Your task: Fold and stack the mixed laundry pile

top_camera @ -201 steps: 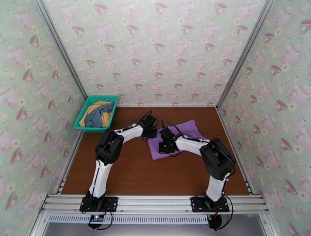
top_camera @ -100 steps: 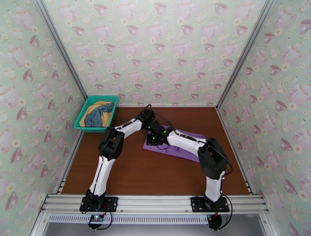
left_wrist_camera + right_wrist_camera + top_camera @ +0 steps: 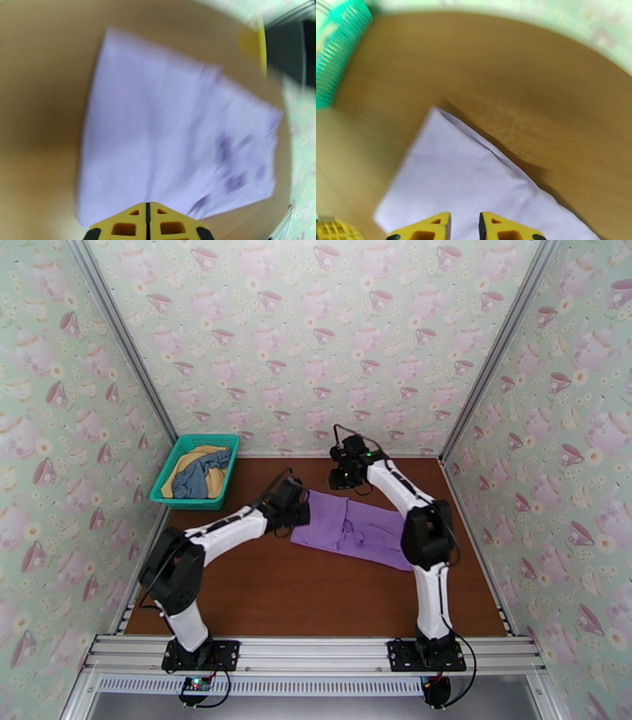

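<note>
The left gripper (image 3: 146,215) was shut and the right gripper (image 3: 465,225) slightly parted, both empty. The lilac shirt (image 3: 355,528) looked light and limp, best pinched at corners.

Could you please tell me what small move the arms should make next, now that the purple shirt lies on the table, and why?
Probably bring the tools to the purple shirt to fold it further. The purple shirt lies folded flat, the left tool is shut at its edge, and the right tool is open above it.
</note>
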